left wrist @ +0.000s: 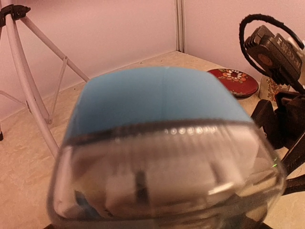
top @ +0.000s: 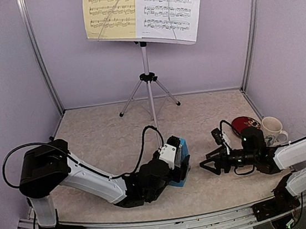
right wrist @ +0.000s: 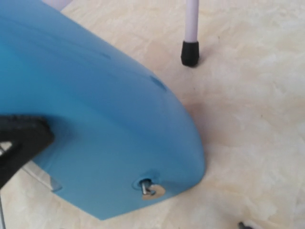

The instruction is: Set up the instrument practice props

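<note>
The silver tripod music stand (top: 148, 87) stands at the back, and its white desk holds a yellow sheet (top: 109, 11) and a white sheet (top: 170, 6) of music. The small blue metronome (top: 183, 149) stands on the table in front of the stand. My left gripper (top: 176, 170) is closed round it. The metronome fills the left wrist view (left wrist: 152, 95) with its clear front towards the camera, and my fingers are hidden there. My right gripper (top: 205, 163) is open and empty just right of the metronome. The metronome's blue side shows in the right wrist view (right wrist: 95, 105).
A dark red disc (top: 246, 122) and a white patterned mug (top: 272, 129) sit at the right, behind my right arm. The tripod's feet spread behind the metronome, and one black foot (right wrist: 189, 52) is close to it. Lilac walls enclose the table.
</note>
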Tool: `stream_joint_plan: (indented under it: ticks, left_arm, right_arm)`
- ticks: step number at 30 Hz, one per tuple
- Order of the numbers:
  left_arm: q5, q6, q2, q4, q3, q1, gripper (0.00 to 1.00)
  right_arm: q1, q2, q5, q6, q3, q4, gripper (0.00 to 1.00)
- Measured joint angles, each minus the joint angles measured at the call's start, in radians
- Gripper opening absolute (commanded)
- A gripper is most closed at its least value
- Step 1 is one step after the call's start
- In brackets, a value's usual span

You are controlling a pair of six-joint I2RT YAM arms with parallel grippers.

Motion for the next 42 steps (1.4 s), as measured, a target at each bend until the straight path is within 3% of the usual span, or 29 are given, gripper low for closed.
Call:
stream_joint_plan:
  ticks: [14,24,34,42]
  left_arm:
    - [0.006,0.327,-0.153,-0.002,-0.055,-0.012,0.46]
    - [0.134,0.624,-0.325,0.022,-0.063,-0.014,0.46]
    - [0.207,0.717,-0.353,0.049,-0.093,-0.038,0.45]
    - [0.234,0.736,-0.353,0.071,-0.105,-0.054,0.45]
  right_arm:
    - [0.0,-0.021,-0.047,0.001,-0.001,0.107,0.76]
    - [0.044,-0.002,-0.081,-0.031,0.005,0.258,0.7]
    - [0.124,0.08,-0.097,-0.024,0.083,0.336,0.62]
    - [0.139,0.14,-0.098,0.02,0.109,0.389,0.44]
